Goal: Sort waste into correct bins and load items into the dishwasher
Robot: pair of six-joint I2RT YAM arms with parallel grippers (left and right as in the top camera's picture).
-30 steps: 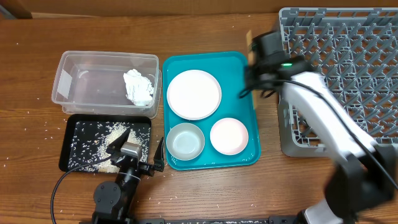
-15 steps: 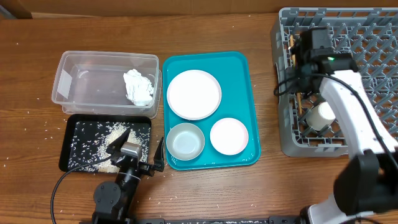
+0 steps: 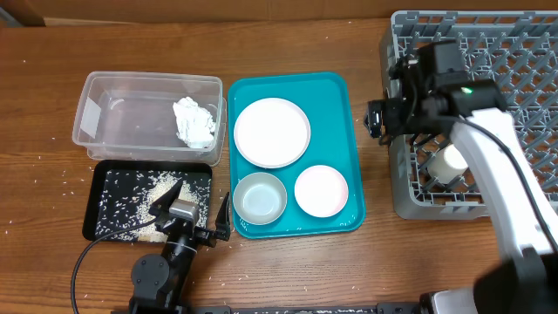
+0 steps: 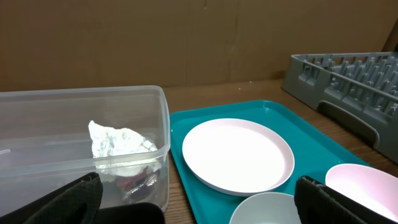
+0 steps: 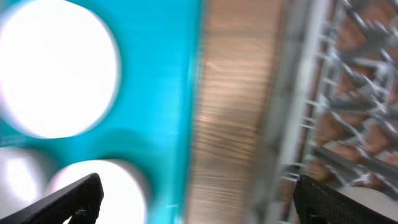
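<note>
Right gripper (image 3: 377,119) hangs just outside the left wall of the rack (image 3: 514,78), fingers spread wide, empty; probably turned toward the teal tray (image 3: 336,113) for the plate (image 3: 271,132) and bowls (image 3: 260,197); cup (image 3: 446,163) lies in the rack. Left gripper (image 4: 199,202) sits low by the black tray (image 3: 148,165), spread, empty; tissue (image 3: 193,120) is in the clear tub (image 3: 122,109). Wooden tabletop (image 3: 288,39), stray rice grains (image 3: 44,161); cardboard wall (image 4: 186,37) behind.

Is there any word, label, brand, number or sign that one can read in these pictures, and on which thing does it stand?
None: no text can be read in any view.
The wrapper in the clear tub lies partly under the tissue; any print on it is too small to read.
The right wrist view is blurred.
</note>
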